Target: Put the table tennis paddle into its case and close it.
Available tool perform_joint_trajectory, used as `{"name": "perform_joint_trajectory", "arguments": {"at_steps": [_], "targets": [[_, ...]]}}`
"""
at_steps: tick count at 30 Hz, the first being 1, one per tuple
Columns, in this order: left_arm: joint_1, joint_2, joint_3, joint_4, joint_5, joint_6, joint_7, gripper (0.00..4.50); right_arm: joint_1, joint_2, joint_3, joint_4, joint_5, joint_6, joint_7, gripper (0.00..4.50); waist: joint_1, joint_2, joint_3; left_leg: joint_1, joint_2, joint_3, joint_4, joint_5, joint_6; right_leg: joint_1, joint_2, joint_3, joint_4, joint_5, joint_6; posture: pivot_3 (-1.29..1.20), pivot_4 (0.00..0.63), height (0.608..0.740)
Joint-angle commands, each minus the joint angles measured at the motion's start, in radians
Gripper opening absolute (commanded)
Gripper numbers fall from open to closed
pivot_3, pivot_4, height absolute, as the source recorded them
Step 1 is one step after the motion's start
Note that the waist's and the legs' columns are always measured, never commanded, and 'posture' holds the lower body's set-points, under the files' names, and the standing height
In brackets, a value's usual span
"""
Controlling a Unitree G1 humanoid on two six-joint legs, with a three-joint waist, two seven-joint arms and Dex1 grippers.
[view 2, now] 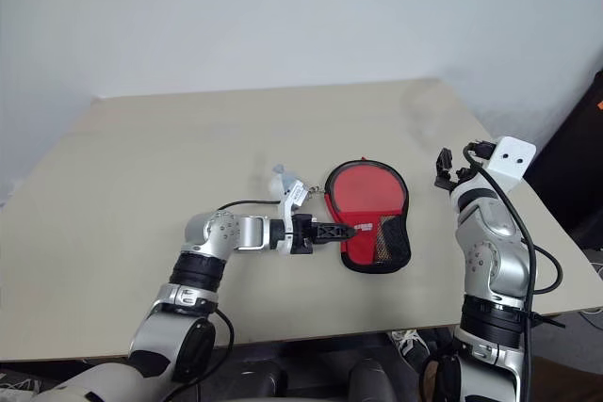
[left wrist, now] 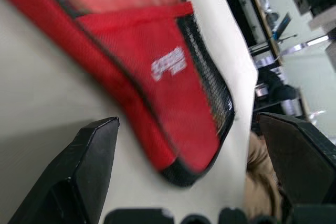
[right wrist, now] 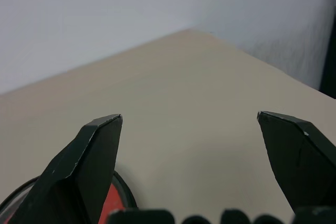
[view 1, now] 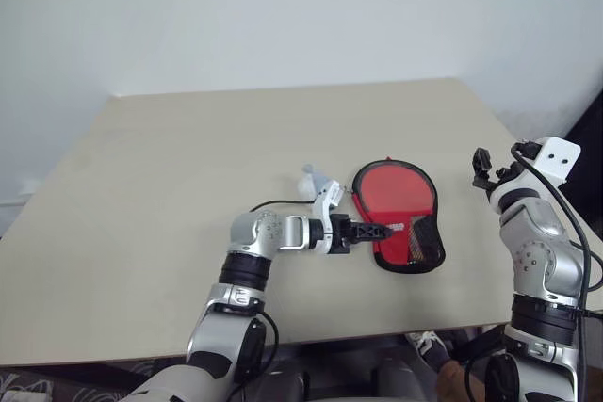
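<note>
Just beyond the wide-spread left claw (view 1: 382,230) lies the case (view 1: 400,209).

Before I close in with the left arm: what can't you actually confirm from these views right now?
- Whether the table tennis paddle is inside the case: head views show a red face, too small to tell from the pouch.
- The zip's state: too small in head views, blurred in left wrist view.
- Whether the left gripper touches the case: head view overlaps them.
- Small grey ball: partly hidden by the left wrist.
- Right gripper: open, nothing between its fingers.
</note>
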Motion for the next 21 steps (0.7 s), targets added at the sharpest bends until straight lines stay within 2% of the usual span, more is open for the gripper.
{"name": "perform_joint_trajectory", "arguments": {"at_steps": [1, 8, 10, 13, 17, 21], "targets": [[-0.054, -0.048, 0.028, 0.077, -0.002, -0.034, 0.024, 4.50, -0.021, -0.017, -0.017, -0.026, -0.001, -0.004, -0.011, 4.46, 0.000, 0.000, 0.000, 0.000, 0.000, 0.000, 0.000, 0.000, 0.000, 0.000, 0.000, 0.000, 0.000, 0.000, 0.000, 0.00, 0.000, 0.740], [-0.056, -0.088, 0.009, 0.097, 0.003, -0.008, 0.032, 4.50, -0.020, -0.023, -0.032, -0.028, 0.000, 0.015, -0.020, 4.46, 0.001, 0.000, 0.000, 0.000, -0.001, 0.000, 0.000, 0.000, 0.000, 0.000, -0.001, 0.000, 0.000, 0.000, 0.000, 0.00, 0.000, 0.740], [-0.046, -0.054, -0.042, 0.064, 0.018, 0.005, 0.002, 4.50, -0.019, -0.022, -0.036, -0.028, 0.005, 0.038, -0.025, 4.46, 0.001, 0.000, 0.000, 0.000, -0.001, 0.000, 0.000, 0.000, 0.000, 0.001, -0.001, 0.000, 0.000, 0.000, 0.000, 0.00, 0.000, 0.740], [-0.076, -0.001, 0.003, 0.060, -0.011, 0.075, 0.004, 4.50, -0.011, -0.021, -0.043, -0.051, 0.012, 0.055, -0.028, 4.46, 0.000, 0.000, 0.000, 0.000, -0.001, 0.000, 0.000, 0.000, 0.000, 0.000, -0.001, 0.000, 0.000, 0.000, 0.000, 0.00, 0.000, 0.740], [-0.091, 0.068, -0.087, 0.058, 0.046, 0.094, -0.004, 4.50, -0.003, -0.019, -0.045, -0.045, 0.006, 0.054, -0.028, 4.46, -0.006, 0.000, 0.000, 0.000, 0.000, 0.000, -0.001, 0.000, 0.000, 0.000, 0.000, 0.001, 0.000, 0.000, 0.000, 0.00, 0.000, 0.740], [-0.103, 0.048, -0.079, 0.106, 0.036, 0.093, 0.005, 4.50, -0.013, -0.008, -0.039, -0.040, 0.004, 0.056, -0.035, 4.46, -0.006, 0.000, 0.000, 0.001, 0.000, 0.000, -0.001, 0.000, 0.000, 0.000, 0.000, 0.001, 0.000, 0.000, 0.000, 0.00, 0.000, 0.740]]}}
